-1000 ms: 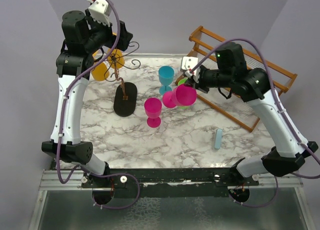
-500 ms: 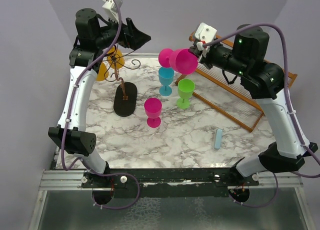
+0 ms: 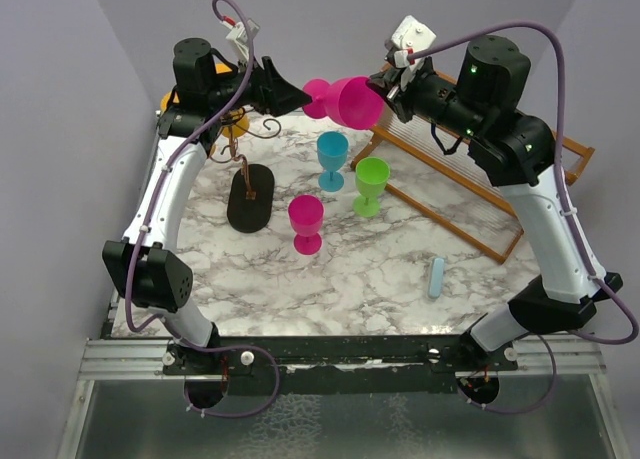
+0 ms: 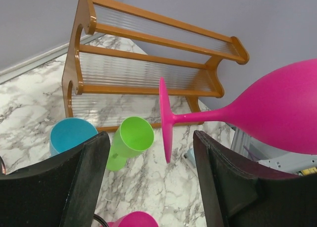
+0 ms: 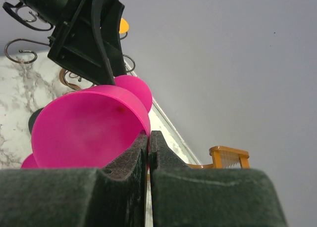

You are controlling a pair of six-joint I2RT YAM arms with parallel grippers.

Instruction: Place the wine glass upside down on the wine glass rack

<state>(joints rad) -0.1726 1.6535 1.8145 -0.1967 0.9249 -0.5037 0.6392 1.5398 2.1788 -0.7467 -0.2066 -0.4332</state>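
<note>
A magenta wine glass (image 3: 350,101) hangs on its side high over the back of the table. My right gripper (image 3: 385,89) is shut on its rim, as the right wrist view shows, with the gripper (image 5: 149,135) pinching the bowl wall (image 5: 89,128). The glass's foot (image 4: 164,119) and stem point toward my left gripper (image 4: 151,140), which is open, its fingers standing either side of the foot without touching it. In the top view the left gripper (image 3: 298,97) sits just left of the foot. The wine glass rack (image 3: 249,197) stands at back left with an orange glass (image 3: 234,125) among its wire arms.
A brown wooden slatted rack (image 3: 470,179) lies at the back right. A blue glass (image 3: 332,154), a green glass (image 3: 371,182) and a second magenta glass (image 3: 306,219) stand upright mid-table. A small pale blue piece (image 3: 437,276) lies at the right front.
My right gripper has carried the magenta glass up and back from already well above the table. My left gripper swung right to the glass's foot, and its jaws have narrowed.
</note>
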